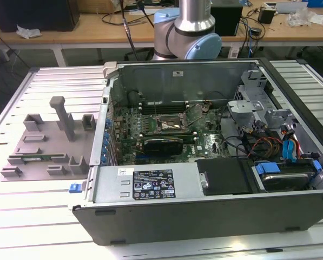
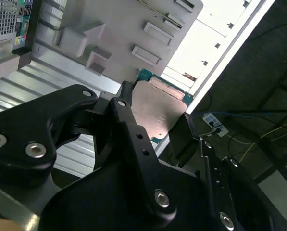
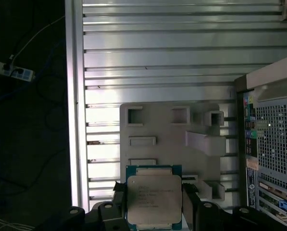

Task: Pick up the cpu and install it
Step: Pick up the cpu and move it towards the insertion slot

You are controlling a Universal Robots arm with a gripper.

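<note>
The claw [image 3: 154, 188] is pinching the cpu [image 3: 154, 202] by two opposite edges: in both wrist views its dark fingers [image 3: 189, 199] press against the chip's thin rim, with the shiny silver top facing the first wrist camera. The chip appears to hang in the air, clear of everything beneath it. Below it lie the grey fixture plate [image 3: 167, 127] with its raised blocks and pockets, and the slatted tabletop [image 3: 157, 48]. In the exterior view the plate [image 1: 42, 142] sits toward the tabletop's edge on that view's left, just beside the open computer case [image 1: 204, 216], and the wrist views place the cpu over the plate's side near that tabletop edge, well apart from the motherboard. So the pick-up half of the job looks done: the chip is gripped and appears to be off its resting place. The install half is not. The dark square socket [image 1: 169, 123] with its metal frame sits in the middle of the board inside the case, and I judge it to be unfilled, though its inside is too small to tell for certain.
</note>
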